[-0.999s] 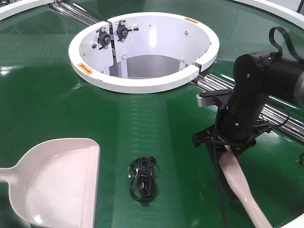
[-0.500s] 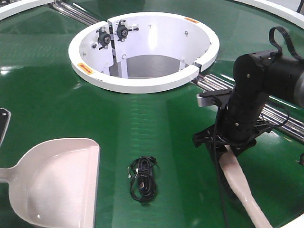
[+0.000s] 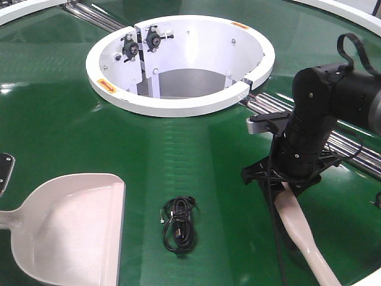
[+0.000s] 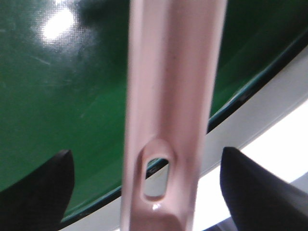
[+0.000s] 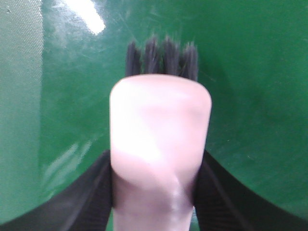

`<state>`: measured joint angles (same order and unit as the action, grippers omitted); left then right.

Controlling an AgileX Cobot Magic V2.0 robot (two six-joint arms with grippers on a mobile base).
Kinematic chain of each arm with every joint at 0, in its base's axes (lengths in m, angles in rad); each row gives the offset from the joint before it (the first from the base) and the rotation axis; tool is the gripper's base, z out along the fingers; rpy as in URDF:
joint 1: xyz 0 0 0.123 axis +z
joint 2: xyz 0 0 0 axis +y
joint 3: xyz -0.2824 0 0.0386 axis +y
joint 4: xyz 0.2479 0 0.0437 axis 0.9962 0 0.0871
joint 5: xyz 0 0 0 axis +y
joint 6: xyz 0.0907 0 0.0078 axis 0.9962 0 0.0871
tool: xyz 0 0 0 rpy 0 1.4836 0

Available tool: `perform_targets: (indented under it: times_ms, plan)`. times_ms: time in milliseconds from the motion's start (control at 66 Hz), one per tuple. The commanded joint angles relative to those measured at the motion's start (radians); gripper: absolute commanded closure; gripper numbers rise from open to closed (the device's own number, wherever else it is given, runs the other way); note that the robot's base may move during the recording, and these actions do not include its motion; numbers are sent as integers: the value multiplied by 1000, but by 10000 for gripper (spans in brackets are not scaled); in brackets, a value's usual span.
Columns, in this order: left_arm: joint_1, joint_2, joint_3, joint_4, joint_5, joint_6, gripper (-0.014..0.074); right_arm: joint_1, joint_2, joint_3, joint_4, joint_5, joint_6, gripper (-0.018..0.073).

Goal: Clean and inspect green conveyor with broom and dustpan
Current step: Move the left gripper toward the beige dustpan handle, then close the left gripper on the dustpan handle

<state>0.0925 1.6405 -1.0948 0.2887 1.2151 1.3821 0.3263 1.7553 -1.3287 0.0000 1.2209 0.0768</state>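
The pale pink dustpan (image 3: 71, 226) lies on the green conveyor (image 3: 59, 107) at the lower left, its handle running off the left edge. In the left wrist view my left gripper (image 4: 145, 159) is open, and the dustpan's slotted handle (image 4: 173, 72) lies between the fingers without touching them. A bit of that gripper (image 3: 5, 170) shows at the left edge of the front view. My right gripper (image 3: 284, 186) is shut on the broom (image 3: 303, 238) at the lower right. In the right wrist view (image 5: 155, 161) it grips the broom (image 5: 159, 120), whose dark bristles (image 5: 161, 57) rest on the belt.
A coiled black cable (image 3: 178, 225) lies on the belt between dustpan and broom. The white ring hub (image 3: 178, 59) stands at the back centre. Steel rollers (image 3: 351, 146) run behind the right arm. A white rim (image 4: 269, 115) borders the belt under the left gripper.
The left gripper has come into view at the left edge and moved down toward the dustpan handle. The right arm, broom, dustpan and cable have not moved.
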Motion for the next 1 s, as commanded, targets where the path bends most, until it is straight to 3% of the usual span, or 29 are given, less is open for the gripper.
perform_targets:
  times_ms: [0, 182, 348, 515, 727, 984]
  plan:
    - [-1, -21, -29, 30, 28, -9, 27, -1, -49, -21, 0, 61, -4, 569]
    - [-1, -25, -30, 44, 32, -9, 53, -1, -49, -21, 0, 61, -4, 569]
    - [-1, -26, -30, 36, 32, -51, 150, -1, -49, -21, 0, 61, -4, 569]
    - [-1, -33, -30, 12, 32, -67, 322, -1, -49, -21, 0, 61, -4, 569]
    - [-2, -62, -30, -13, 32, -68, 619, -1, -49, -21, 0, 61, -4, 569]
    - [-39, -97, -30, -89, 32, -77, 621, -1, -49, -21, 0, 61, -4, 569]
